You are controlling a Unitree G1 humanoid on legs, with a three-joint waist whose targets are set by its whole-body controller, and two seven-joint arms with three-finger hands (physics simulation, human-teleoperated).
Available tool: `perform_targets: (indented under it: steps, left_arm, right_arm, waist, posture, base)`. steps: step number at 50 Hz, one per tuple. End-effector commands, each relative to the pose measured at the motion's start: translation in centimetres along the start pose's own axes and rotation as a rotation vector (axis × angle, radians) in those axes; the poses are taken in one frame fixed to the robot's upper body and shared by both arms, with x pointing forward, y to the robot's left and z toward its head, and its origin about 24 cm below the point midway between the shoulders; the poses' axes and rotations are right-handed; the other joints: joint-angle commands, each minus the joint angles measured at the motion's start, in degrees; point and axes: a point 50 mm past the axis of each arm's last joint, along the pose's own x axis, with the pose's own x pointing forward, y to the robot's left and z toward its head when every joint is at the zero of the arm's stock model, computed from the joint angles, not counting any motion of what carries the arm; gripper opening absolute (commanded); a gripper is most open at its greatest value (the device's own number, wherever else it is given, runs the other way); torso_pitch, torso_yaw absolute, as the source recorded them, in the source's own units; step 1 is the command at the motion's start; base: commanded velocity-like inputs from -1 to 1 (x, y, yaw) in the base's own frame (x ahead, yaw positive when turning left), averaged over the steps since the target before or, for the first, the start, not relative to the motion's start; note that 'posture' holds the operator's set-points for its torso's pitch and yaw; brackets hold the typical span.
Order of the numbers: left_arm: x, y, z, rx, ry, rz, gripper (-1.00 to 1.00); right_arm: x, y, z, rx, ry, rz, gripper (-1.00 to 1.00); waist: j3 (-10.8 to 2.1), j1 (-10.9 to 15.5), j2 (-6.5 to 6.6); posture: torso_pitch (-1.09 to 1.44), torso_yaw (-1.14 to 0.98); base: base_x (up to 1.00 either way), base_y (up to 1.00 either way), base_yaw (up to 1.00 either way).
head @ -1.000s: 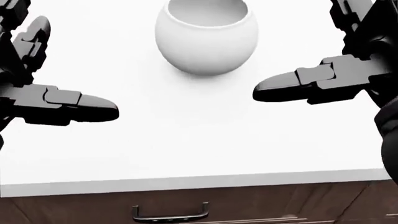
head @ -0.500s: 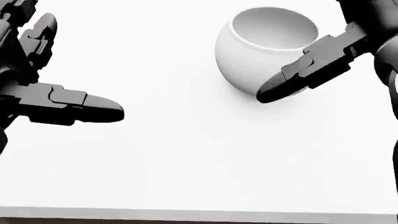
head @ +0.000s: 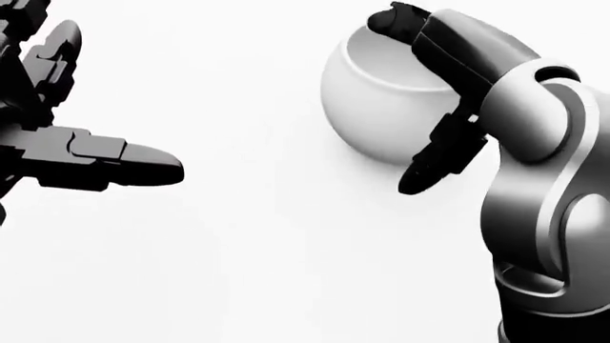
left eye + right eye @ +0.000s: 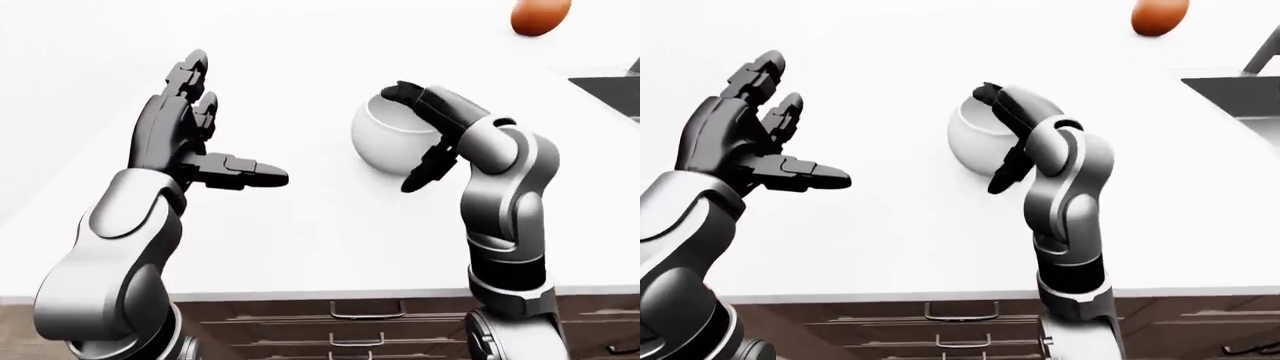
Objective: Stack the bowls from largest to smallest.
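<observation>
One white round bowl point(image 4: 380, 142) stands on the white counter point(image 4: 300, 240); no other bowl shows. My right hand point(image 4: 410, 139) reaches across it from the right. Its dark fingers point(image 3: 395, 18) hook over the rim at the top of the head view, while the thumb point(image 3: 434, 164) hangs outside the wall at the bowl's lower right. The fingers straddle the wall without clearly closing on it. My left hand point(image 4: 225, 127) hovers open to the left of the bowl, fingers spread upward and thumb point(image 3: 143, 164) pointing at the bowl, well apart from it.
An orange-brown round object point(image 4: 540, 15) lies at the top right of the left-eye view. A dark sink point(image 4: 1240, 97) is set into the counter at the right. Wooden drawers with handles point(image 4: 365, 309) run under the counter's near edge.
The camera has shifted: the counter edge and drawer dropped out of the head view. My right hand swung from beside the bowl to over its rim. The left hand keeps its pose.
</observation>
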Motion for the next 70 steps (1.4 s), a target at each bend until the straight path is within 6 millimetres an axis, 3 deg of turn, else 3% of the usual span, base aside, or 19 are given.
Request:
perform_targets:
  steps: [1, 6, 8, 10, 11, 25, 27, 30, 35, 39, 40, 43, 58, 60, 61, 63, 68, 69, 70]
  left_arm:
    - [-0.2, 0.3, 1.3, 0.009, -0.077, 0.017, 1.0]
    - [-0.3, 0.3, 1.3, 0.008, -0.078, 0.016, 1.0]
    - [-0.3, 0.3, 1.2, 0.007, -0.078, 0.016, 1.0]
    - [-0.3, 0.2, 1.4, 0.008, -0.078, 0.014, 1.0]
    - [-0.3, 0.2, 1.4, 0.008, -0.078, 0.014, 1.0]
    - [-0.6, 0.2, 2.6, 0.008, -0.097, 0.011, 1.0]
    - [-0.7, 0.2, 3.1, 0.009, -0.104, 0.012, 1.0]
    - [-0.7, 0.0, 3.5, 0.011, -0.112, 0.008, 1.0]
    - [-0.7, -0.2, 4.0, 0.013, -0.121, 0.0, 1.0]
    - [-0.6, -0.4, 4.1, 0.015, -0.121, -0.005, 1.0]
    - [-0.6, -0.4, 4.1, 0.016, -0.121, -0.005, 1.0]
    - [-0.5, -0.6, 4.1, 0.017, -0.12, -0.007, 1.0]
    - [-0.5, -1.0, 4.1, 0.022, -0.118, -0.014, 1.0]
    - [-0.4, -1.2, 4.0, 0.022, -0.115, -0.018, 1.0]
    - [-0.4, -1.2, 4.1, 0.021, -0.116, -0.019, 1.0]
    - [-0.4, -1.2, 4.0, 0.02, -0.117, -0.02, 1.0]
    - [-0.6, -1.1, 4.4, 0.019, -0.123, -0.017, 1.0]
    - [-0.5, -1.1, 4.4, 0.019, -0.122, -0.017, 1.0]
    - [-0.6, -1.0, 4.3, 0.018, -0.122, -0.015, 1.0]
  right_arm:
    - [-0.4, -1.2, 0.5, -0.051, -0.019, -0.079, 0.42]
    - [0.1, 0.0, -0.1, -0.072, -0.002, -0.049, 0.11]
    - [0.4, 0.5, -0.3, -0.089, 0.005, -0.036, -0.29]
    - [0.5, 0.5, -0.2, -0.113, 0.004, -0.028, -0.95]
    - [0.5, 0.4, -0.1, -0.112, -0.002, -0.026, -1.0]
    - [-6.2, -8.0, 2.5, -0.145, -0.093, -0.149, -1.0]
    - [-6.6, -7.7, 2.4, -0.136, -0.099, -0.141, -1.0]
    - [-6.5, -7.6, 2.0, -0.151, -0.087, -0.161, -1.0]
    - [-6.2, -7.2, 1.3, -0.144, -0.068, -0.154, -1.0]
    - [-5.4, -6.1, 0.0, -0.114, -0.027, -0.144, -1.0]
    - [-5.4, -5.9, -0.2, -0.104, -0.023, -0.133, -1.0]
    - [-5.5, -5.9, -0.2, -0.099, -0.024, -0.127, -1.0]
    - [-5.7, -6.1, -0.4, -0.085, -0.027, -0.121, -1.0]
    - [-5.6, -5.9, -0.4, -0.083, -0.028, -0.116, -1.0]
    - [-5.6, -6.0, -0.4, -0.083, -0.027, -0.115, -1.0]
    - [-5.5, -5.9, -0.6, -0.08, -0.023, -0.117, -1.0]
    - [-5.5, -6.0, -0.5, -0.074, -0.025, -0.116, -1.0]
    - [-5.5, -5.9, -0.5, -0.077, -0.024, -0.113, -1.0]
    - [-5.5, -5.9, -0.5, -0.075, -0.025, -0.112, -1.0]
  waist:
    - [-1.62, 0.0, -0.05]
    - [-1.48, -0.1, -0.09]
    - [-1.43, -0.1, -0.16]
    - [-1.39, -0.1, -0.22]
    - [-1.49, -0.2, -0.23]
    - [-0.84, 0.0, -0.01]
    - [-3.3, 0.6, -1.99]
    - [-2.4, 0.7, -4.99]
    - [-1.91, 2.2, -2.64]
    - [1.66, 1.2, 4.57]
    - [2.72, 1.9, 2.45]
    - [-0.8, 2.2, 2.8]
    - [-2.09, 6.5, -2.35]
    - [-2.09, 6.1, -3.82]
    - [-2.35, 5.9, -6.21]
    - [0.26, 5.2, -2.77]
    - [0.68, 4.2, -0.74]
    - [0.39, 4.1, 0.61]
    - [-0.84, 4.6, 3.75]
  posture:
    - [0.0, 0.0]
    - [0.0, 0.0]
    - [0.0, 0.0]
    - [0.0, 0.0]
    - [0.0, 0.0]
    - [0.0, 0.0]
    - [0.0, 0.0]
    - [0.0, 0.0]
    - [0.0, 0.0]
    - [0.0, 0.0]
    - [0.0, 0.0]
    - [0.0, 0.0]
    - [0.0, 0.0]
    - [0.0, 0.0]
    - [0.0, 0.0]
    - [0.0, 0.0]
    - [0.0, 0.0]
    - [0.0, 0.0]
    - [0.0, 0.0]
  base:
    - [0.0, 0.0, 0.0]
    - [0.0, 0.0, 0.0]
    - [0.0, 0.0, 0.0]
    - [0.0, 0.0, 0.0]
    - [0.0, 0.0, 0.0]
    - [-0.03, 0.01, 0.0]
    - [-0.89, 0.31, 0.0]
    - [-1.0, 0.34, 0.0]
    - [-1.0, 0.28, 0.0]
    - [0.0, -0.32, 0.0]
    - [0.0, -1.0, 0.0]
    - [0.0, -1.0, 0.0]
    - [0.0, -1.0, 0.0]
    - [0.0, -1.0, 0.0]
    - [0.0, -1.0, 0.0]
    - [0.16, -1.0, 0.0]
    - [0.28, -1.0, 0.0]
    - [0.29, -1.0, 0.0]
    - [0.33, -1.0, 0.0]
